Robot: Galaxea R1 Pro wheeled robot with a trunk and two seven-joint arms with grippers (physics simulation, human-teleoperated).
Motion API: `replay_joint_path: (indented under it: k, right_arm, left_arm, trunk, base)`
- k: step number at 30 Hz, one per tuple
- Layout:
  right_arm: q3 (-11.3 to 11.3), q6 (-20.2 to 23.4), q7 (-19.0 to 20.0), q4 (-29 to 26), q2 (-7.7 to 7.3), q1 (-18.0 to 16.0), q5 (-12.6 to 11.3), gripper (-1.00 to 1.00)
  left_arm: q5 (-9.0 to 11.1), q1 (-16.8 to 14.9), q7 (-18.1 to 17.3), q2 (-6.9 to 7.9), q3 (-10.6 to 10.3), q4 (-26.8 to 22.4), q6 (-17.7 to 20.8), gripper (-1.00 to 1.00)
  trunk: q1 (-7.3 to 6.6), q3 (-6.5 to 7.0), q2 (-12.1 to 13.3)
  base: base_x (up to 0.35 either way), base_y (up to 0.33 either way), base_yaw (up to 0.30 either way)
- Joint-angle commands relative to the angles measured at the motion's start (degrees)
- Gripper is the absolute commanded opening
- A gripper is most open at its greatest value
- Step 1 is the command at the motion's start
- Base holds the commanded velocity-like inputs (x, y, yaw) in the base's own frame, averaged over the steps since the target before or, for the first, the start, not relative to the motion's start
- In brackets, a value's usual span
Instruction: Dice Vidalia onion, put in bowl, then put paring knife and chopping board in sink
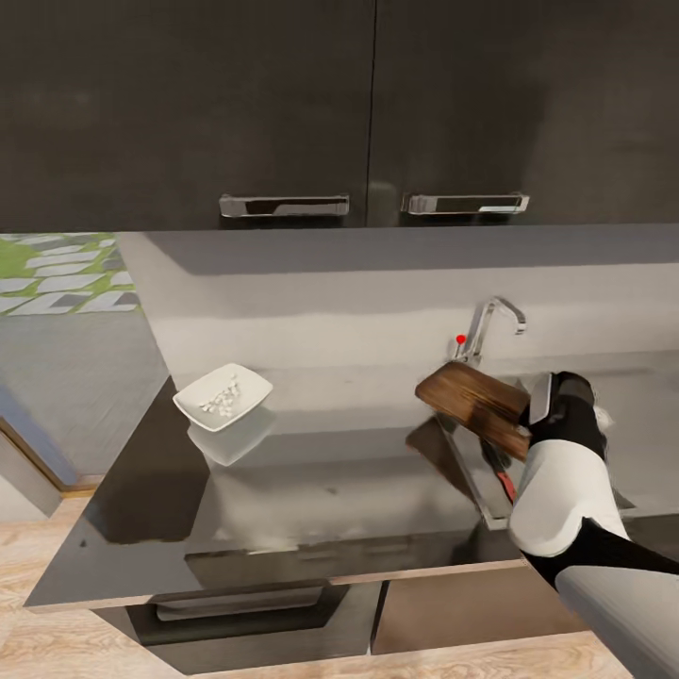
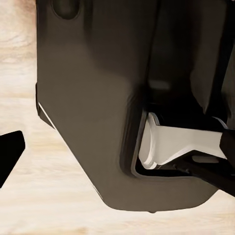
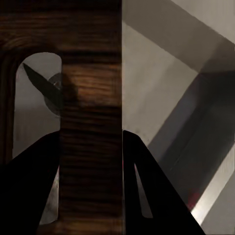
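My right gripper (image 1: 528, 429) is shut on the dark wooden chopping board (image 1: 474, 405), which hangs tilted over the sink (image 1: 469, 469). In the right wrist view the board (image 3: 90, 122) sits clamped between the two black fingers (image 3: 27, 188), with the steel sink wall (image 3: 161, 88) behind it. The paring knife (image 1: 505, 481) lies in the basin, its red handle showing under the board. Its dark blade tip (image 3: 36, 81) shows through the board's handle hole, near the drain. The white bowl (image 1: 223, 397) on the countertop (image 1: 330, 481) holds pale diced onion (image 1: 223, 396). My left gripper (image 2: 120, 156) faces the robot's body, one finger (image 2: 10, 154) far out at the side.
A curved chrome faucet (image 1: 493, 325) with a red knob (image 1: 461, 339) stands behind the sink. Dark wall cabinets (image 1: 283, 104) hang above. The countertop's front edge runs over dark base cabinets, with wooden floor (image 1: 57, 641) below.
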Motion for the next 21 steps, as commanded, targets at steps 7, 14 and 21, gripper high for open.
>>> replay_joint_path:
  k: [7, 14, 21]
  right_arm:
    - [-1.3, -56.1, -13.7, 48.0, 1.02, -12.5, -15.1, -1.0]
    - [-1.3, -56.0, -22.7, 47.6, -1.57, -12.5, -15.1, -1.0]
    - [-1.2, -55.7, -23.5, 48.7, -9.1, -12.1, -14.9, -1.0]
  left_arm:
    - [0.6, -0.1, -0.2, 0.32, -0.5, 0.1, -0.4, 1.0]
    - [0.6, -0.1, -0.2, 0.52, -0.5, 0.2, -0.6, 1.0]
    - [0.6, -0.1, -0.2, 0.5, -0.5, 0.2, -0.6, 1.0]
  trunk:
    - [0.03, -0.12, -0.1]
    - [0.03, -0.12, -0.1]
    - [0.03, -0.12, -0.1]
  base:
    - [0.0, 0.0, 0.0]
    - [-0.077, -0.068, 0.0]
    - [-0.055, -0.06, 0.0]
